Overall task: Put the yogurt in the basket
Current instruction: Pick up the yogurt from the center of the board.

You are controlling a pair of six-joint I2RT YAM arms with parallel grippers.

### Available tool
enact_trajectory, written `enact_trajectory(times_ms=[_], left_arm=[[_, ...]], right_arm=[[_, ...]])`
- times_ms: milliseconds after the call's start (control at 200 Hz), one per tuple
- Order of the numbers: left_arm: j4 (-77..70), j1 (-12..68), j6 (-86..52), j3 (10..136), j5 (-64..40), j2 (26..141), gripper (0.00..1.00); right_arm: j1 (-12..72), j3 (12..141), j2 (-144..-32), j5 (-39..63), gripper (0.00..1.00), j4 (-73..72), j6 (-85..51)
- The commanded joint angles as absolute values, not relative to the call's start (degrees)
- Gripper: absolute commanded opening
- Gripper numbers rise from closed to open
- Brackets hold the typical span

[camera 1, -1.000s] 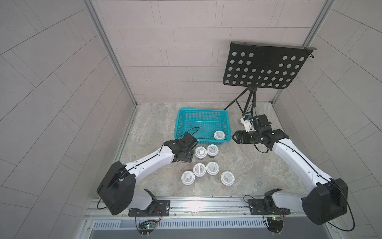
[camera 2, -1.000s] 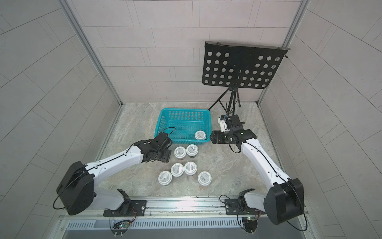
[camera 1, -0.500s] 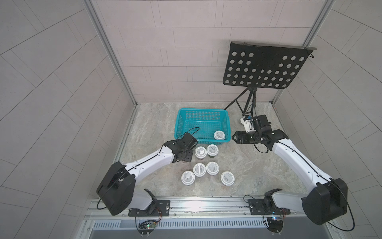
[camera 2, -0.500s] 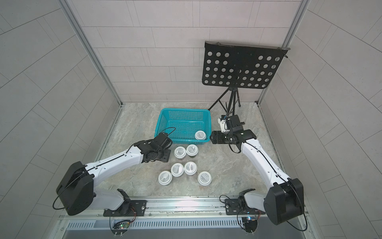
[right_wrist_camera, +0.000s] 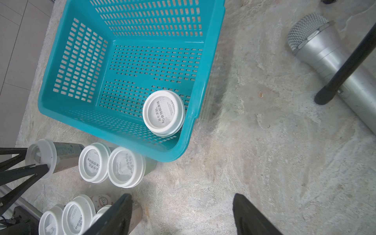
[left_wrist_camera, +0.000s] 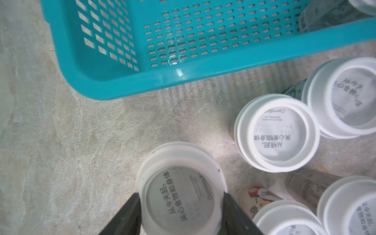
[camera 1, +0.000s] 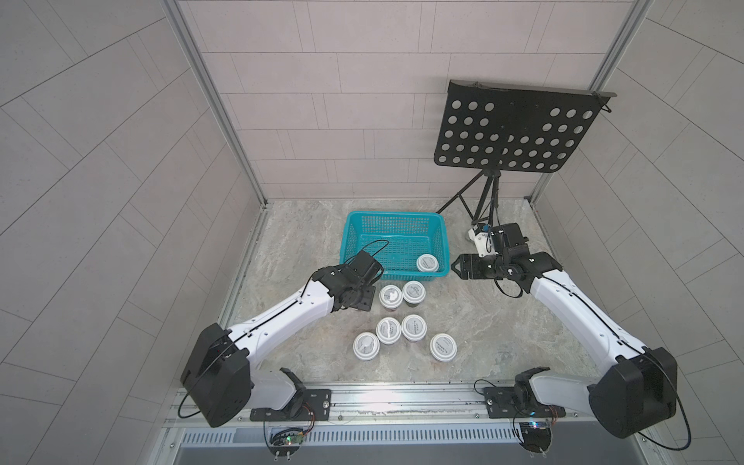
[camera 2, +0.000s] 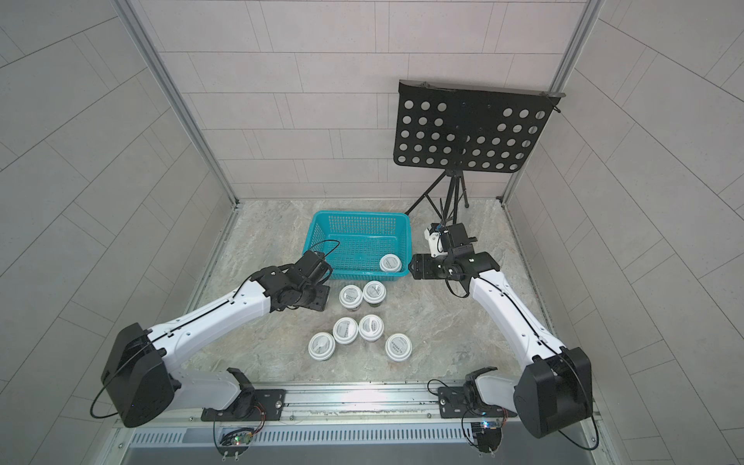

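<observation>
The teal basket [camera 1: 394, 213] [right_wrist_camera: 195, 101] stands at the back middle of the floor, with one white-lidded yogurt cup [camera 1: 427, 263] [right_wrist_camera: 163, 112] upright in its near right corner. My left gripper [left_wrist_camera: 181, 197] [camera 1: 360, 302] is just in front of the basket's near left corner [left_wrist_camera: 142, 81]. It is shut on another yogurt cup [left_wrist_camera: 180, 195] [right_wrist_camera: 41, 157], one finger on each side of the lid. The arm hides that cup in both top views. Several more cups [camera 1: 402, 294] [camera 2: 358, 330] stand in front of the basket. My right gripper [right_wrist_camera: 182, 197] [camera 1: 459, 267] hangs open over bare floor right of the basket.
A black perforated music stand [camera 1: 511, 133] on a tripod stands at the back right. A silver microphone [right_wrist_camera: 325, 53] lies on the floor beside a tripod leg [right_wrist_camera: 345, 61], right of the basket. Tiled walls close in both sides and the back.
The left gripper's jaws have drawn in onto the cup's lid. The left arm has moved a little; the right arm and the other cups keep their places.
</observation>
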State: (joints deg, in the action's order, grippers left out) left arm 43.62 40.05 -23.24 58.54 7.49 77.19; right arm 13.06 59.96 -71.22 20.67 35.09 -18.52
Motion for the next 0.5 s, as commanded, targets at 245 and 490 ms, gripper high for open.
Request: enact_trajectory(times_ms=[245, 490], left_arm=[[51.4, 40.3, -20.2, 68.0, 7.1, 75.3, 0.62], [51.7, 40.3, -18.2, 74.6, 8.4, 76.5, 0.63]], right_arm=[[12.7, 59.7, -70.0, 20.9, 0.82, 35.4, -18.9], [12.7, 59.9, -69.9, 20.9, 0.82, 35.4, -19.0]])
